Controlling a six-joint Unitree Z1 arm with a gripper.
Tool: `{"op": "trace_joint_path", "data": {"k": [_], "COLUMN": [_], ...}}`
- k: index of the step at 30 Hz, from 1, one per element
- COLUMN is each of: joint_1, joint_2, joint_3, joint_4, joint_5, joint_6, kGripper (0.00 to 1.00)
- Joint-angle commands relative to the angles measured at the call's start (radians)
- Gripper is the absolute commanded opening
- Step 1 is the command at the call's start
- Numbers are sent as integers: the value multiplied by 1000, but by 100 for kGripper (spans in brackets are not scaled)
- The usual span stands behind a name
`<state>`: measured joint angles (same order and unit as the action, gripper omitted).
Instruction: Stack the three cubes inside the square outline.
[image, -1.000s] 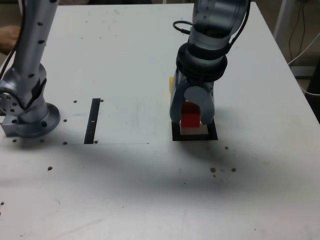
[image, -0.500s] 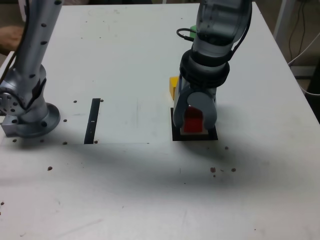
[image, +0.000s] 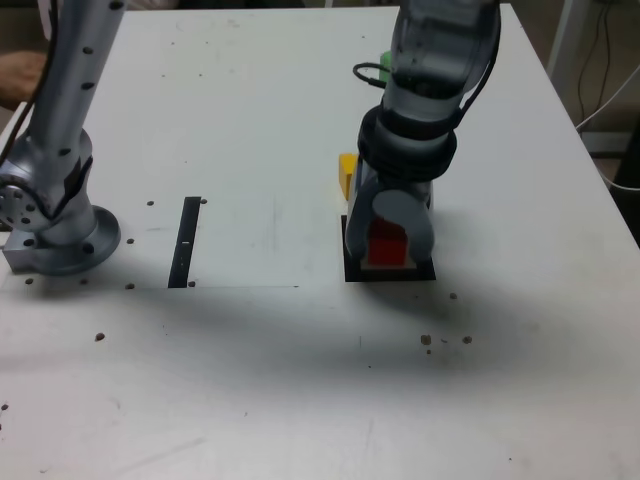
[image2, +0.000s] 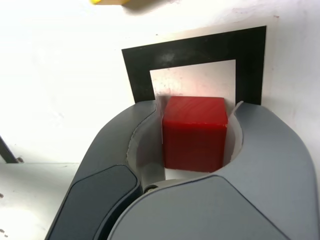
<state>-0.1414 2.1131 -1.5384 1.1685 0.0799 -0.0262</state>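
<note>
Over the square outline (image: 350, 273) we see the gripper (image: 390, 240) covering most of the frame, its grey jaws flanking the red cube (image2: 195, 132), which sits on the pale centre. A sliver of gap shows at each side, so we cannot tell whether the jaws pinch it. Behind the outline the yellow cube (image: 347, 172) is half hidden, and only a corner of the green cube (image: 385, 62) shows.

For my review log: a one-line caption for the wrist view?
Gripper straddling the red cube, which sits inside the square outline.
</note>
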Motion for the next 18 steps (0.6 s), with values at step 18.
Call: {"op": "trace_joint_path", "data": {"k": [18], "joint_1": [2], "joint_2": [-94], "joint_3": [1], "joint_4": [36], "joint_5": [52], "joint_6": [2], "kGripper": [99]}}
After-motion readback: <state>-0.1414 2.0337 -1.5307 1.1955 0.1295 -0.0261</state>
